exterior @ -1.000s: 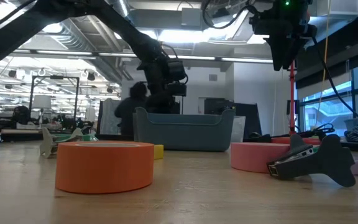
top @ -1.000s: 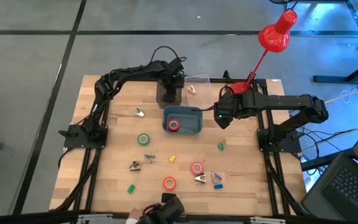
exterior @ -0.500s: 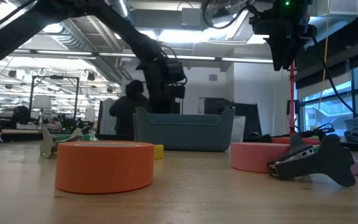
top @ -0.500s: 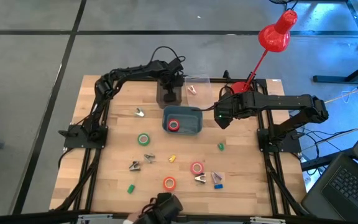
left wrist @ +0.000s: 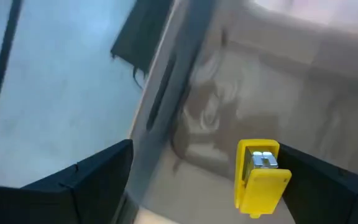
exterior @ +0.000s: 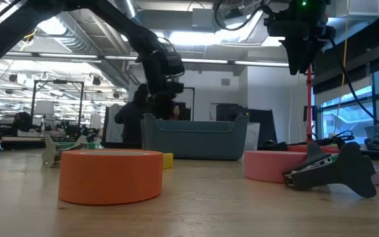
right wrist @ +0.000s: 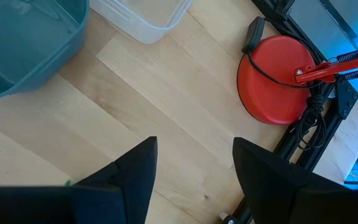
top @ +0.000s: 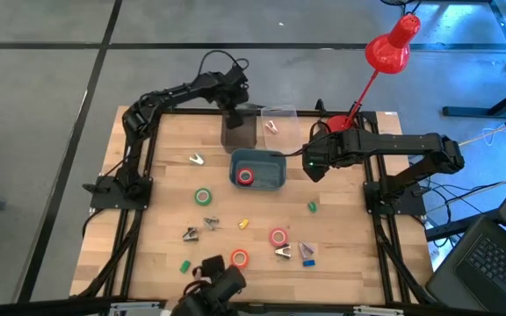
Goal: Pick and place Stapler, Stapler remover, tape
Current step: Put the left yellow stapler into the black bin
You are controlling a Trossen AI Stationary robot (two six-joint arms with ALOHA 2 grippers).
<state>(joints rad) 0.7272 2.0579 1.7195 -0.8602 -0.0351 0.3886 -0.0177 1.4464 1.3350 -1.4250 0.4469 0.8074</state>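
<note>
A yellow stapler [left wrist: 263, 177] clings to a finger of my left gripper above the grey see-through container [top: 238, 133] at the table's far side. My left gripper [top: 235, 98] hangs open above that container, its fingers [left wrist: 92, 180] wide and the stapler against the right-hand one. One red tape roll [top: 246, 176] lies in the blue bin [top: 271, 180]. Green [top: 203, 197], red [top: 278, 236] and orange [top: 239, 258] tape rolls lie flat on the table. Stapler removers [top: 198, 159] [top: 283, 252] rest on the wood. My right gripper [top: 310, 167] waits open to the right of the bin.
A clear container [top: 277, 123] with a small item stands right of the grey one. A red desk lamp's base [right wrist: 278, 78] sits at the far right. Small yellow [top: 243, 223], green [top: 312, 206] and blue [top: 307, 254] blocks dot the table. A dark device [top: 218, 285] sits at the near edge.
My left gripper has opened and the yellow stapler now clings to one of its fingers. The gripper has then risen and drawn back toward the table's far edge. My right arm has kept still.
</note>
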